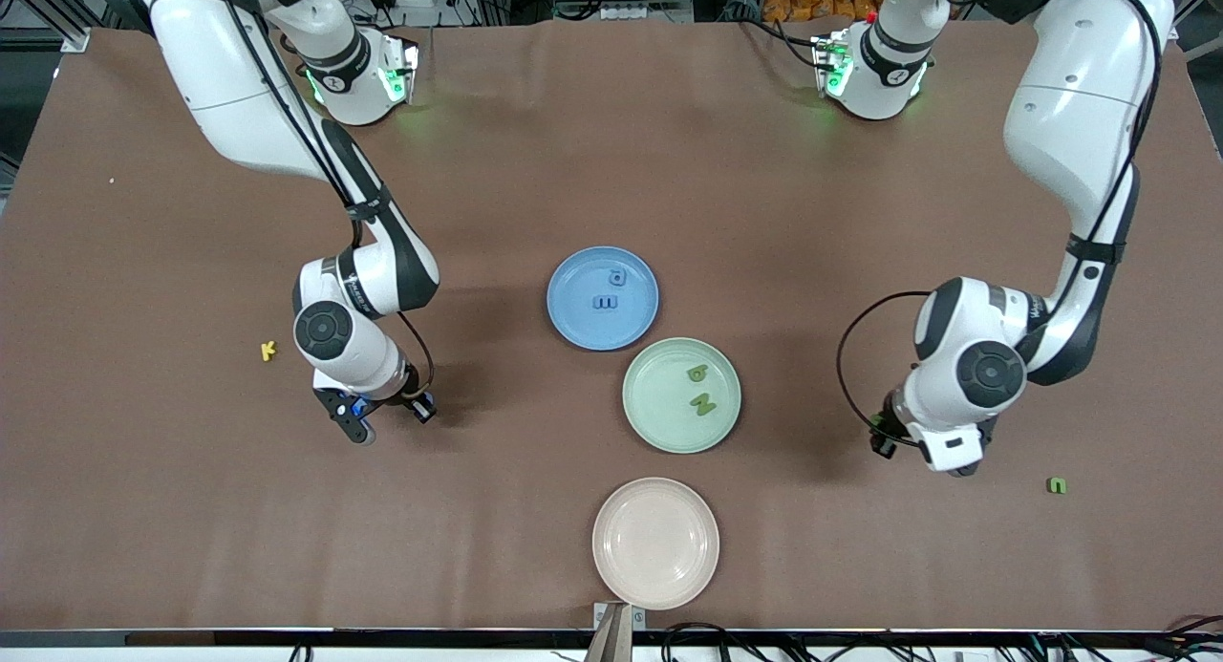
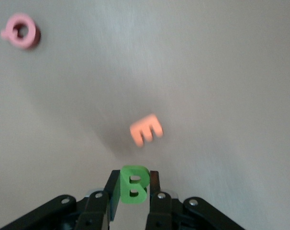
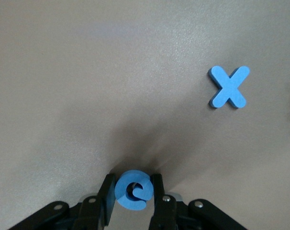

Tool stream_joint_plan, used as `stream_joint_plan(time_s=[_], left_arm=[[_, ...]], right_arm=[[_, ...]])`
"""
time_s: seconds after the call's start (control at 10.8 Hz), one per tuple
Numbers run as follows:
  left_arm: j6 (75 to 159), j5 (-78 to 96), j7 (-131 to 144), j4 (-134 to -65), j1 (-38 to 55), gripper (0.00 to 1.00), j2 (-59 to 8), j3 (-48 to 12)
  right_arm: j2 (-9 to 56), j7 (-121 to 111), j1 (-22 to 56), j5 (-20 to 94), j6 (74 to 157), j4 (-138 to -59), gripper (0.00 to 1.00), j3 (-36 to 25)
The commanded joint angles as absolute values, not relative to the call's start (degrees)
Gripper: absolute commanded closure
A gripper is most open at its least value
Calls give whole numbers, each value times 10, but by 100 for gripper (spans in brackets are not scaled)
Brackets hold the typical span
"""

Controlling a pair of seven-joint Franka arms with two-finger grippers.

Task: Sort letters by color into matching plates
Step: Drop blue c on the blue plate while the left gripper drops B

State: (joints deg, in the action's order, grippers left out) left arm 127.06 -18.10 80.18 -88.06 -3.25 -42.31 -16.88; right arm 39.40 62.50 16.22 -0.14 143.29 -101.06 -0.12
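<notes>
Brown matte table (image 1: 611, 146), two white arms based along its upper edge in the front view; each wrist link carries small grey lettering too small to read.

Landmark: green plate (image 1: 659, 423), pale mint, round, shallow, raised rim. It holds two green letters (image 1: 700, 389), one reading "N", the other rounded.

Blue plate (image 1: 573, 318): medium blue, same shape, a small gap from the green plate's rim and farther from the front camera. It holds two blue letters (image 1: 610, 290).

Beige plate (image 1: 655, 544): pale pinkish, same shape, nearer the front camera than the green plate, a small gap between them.

Yellow letter "K" (image 1: 268, 351): on the table well apart from the green plate, toward the right arm's end.

Green letter "n" (image 1: 1056, 485): on the table well apart from the green plate, toward the left arm's end.

Left gripper (image 2: 133, 195): low over the table toward the left arm's end, fingers closed on a green "B" (image 2: 132, 185). An orange "E" (image 2: 146, 129) and a pink "Q" (image 2: 21, 30) lie on the table below it.

Right gripper (image 3: 133, 194): low over the table toward the right arm's end, fingers clamped on a blue "e" (image 3: 133, 190). A blue "X" (image 3: 229, 86) lies flat on the table nearby.
</notes>
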Motion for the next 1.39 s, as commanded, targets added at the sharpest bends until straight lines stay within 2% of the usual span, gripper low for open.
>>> stream_joint_plan(time_s=[0.0,0.19,0.37,0.56,0.84,1.02,1.11,1.21,1.3], left_arm=[[1240,-171,896,-887,13,100,-393,-185],[1240,-171,945,-879,57,100,-393,-187],[1241,-171,1016,-833,111,100,-399,-185],[1241,-173,1046,-811,153,100,-399,-181],[1244,-174,1073,-802,180,100,-390,-181],[1244,-173,1092,-802,185,100,-359,-185],[1244,-171,1091,-802,185,46,-346,-186],[1242,-181,1086,-802,187,0,-344,-187],[1240,-182,1085,-803,196,0,-335,-185]], right_arm=[[397,630,163,9,1405,-1001,100,0],[382,665,177,13,1352,-973,100,2],[379,703,205,39,1298,-930,100,3],[374,710,234,95,1298,-923,100,3],[374,765,291,101,1302,-918,100,3],[374,805,329,104,1305,-917,100,3],[374,827,349,104,1305,-918,100,4],[374,844,362,104,1310,-918,100,11],[376,855,367,102,1317,-920,100,24]])
